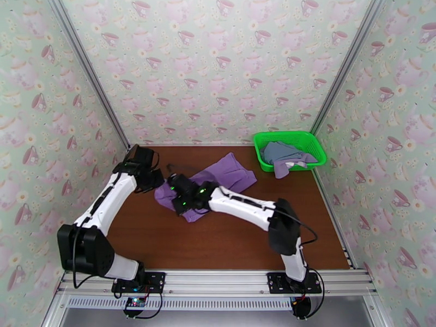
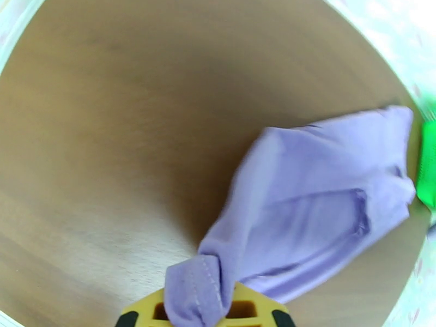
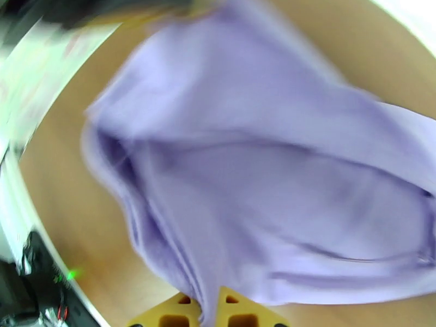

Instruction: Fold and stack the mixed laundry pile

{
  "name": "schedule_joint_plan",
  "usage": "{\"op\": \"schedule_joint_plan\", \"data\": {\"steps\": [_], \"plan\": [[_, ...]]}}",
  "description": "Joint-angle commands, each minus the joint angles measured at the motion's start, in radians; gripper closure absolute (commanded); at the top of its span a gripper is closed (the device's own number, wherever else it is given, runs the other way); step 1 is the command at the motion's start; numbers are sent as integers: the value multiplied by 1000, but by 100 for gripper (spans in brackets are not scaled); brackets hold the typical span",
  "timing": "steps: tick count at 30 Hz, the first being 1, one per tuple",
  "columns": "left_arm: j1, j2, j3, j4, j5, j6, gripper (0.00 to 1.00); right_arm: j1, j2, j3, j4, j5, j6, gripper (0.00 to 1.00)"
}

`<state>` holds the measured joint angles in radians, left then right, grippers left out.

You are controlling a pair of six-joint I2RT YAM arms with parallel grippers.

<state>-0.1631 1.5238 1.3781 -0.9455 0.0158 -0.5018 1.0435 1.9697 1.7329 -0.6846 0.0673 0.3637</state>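
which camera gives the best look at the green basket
The top external view: the green basket sits whole at the far right, a blue-grey garment inside and a pale garment draping over its front rim. The left wrist view catches a blurred green sliver of it at the right edge.

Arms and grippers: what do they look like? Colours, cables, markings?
Left arm and right arm: white link shells, black joints and bases, thin black cables looping alongside. Green lights glow at the right wrist. Left gripper and right gripper: yellow finger blocks with square cut-outs. No markings legible.
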Motion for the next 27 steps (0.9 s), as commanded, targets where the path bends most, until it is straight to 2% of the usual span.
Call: {"op": "schedule_joint_plan", "data": {"steps": [1,9,17,23,25,27], "plan": [[-63,118,113,-21,19,-9,100,-55,-43,-99,31,58,36,100],[-171,466,437,-78,-18,-7,100,-184,-46,-240,87,77,46,100],[-212,758,752,-161,-19,2,100,-228,7,-286,124,150,82,100],[-219,895,900,-206,-12,0,100,-249,35,-306,129,182,113,100],[-219,918,922,-210,-6,-1,78,-252,43,-310,128,191,126,100],[-221,923,928,-199,7,0,45,-254,42,-314,119,206,141,84]]}}
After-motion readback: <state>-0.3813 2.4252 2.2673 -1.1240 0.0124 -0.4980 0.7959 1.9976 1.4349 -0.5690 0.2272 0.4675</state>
